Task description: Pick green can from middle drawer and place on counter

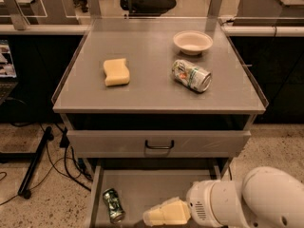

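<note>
At the lower left of the frame, the green can lay on the floor of the open middle drawer, whose near end was cut off by the bottom edge. Above it, a yellow sponge sat on the tabletop. My fingers hung at bottom centre over the drawer, right of the can and apart from it. I could not tell whether they were spread or closed. Further right on the tabletop, a pale can lay on its side, with a white bowl behind it. My white arm hid the drawer's right side.
</note>
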`<action>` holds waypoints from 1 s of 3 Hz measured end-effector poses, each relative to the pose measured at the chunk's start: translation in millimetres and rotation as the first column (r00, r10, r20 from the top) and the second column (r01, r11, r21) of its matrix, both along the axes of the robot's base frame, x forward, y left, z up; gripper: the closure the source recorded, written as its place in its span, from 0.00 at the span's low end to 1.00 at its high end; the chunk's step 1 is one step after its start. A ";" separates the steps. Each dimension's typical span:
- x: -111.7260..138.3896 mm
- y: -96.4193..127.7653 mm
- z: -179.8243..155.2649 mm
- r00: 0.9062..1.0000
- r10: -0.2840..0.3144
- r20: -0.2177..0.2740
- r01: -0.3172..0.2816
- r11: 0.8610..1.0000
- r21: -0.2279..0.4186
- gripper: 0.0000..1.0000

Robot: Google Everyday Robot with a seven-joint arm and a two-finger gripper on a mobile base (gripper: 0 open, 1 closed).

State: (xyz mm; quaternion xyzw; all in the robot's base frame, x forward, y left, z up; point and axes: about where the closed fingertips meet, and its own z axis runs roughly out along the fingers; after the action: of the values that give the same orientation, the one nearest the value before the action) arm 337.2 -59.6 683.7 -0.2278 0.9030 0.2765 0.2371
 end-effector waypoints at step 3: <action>11.0 26.9 -83.0 0.998 -0.008 -0.067 0.006 1.000 -0.024 0.00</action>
State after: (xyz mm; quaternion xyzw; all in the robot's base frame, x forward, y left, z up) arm 348.2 -32.7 600.7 -0.2181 0.9145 0.2723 0.2049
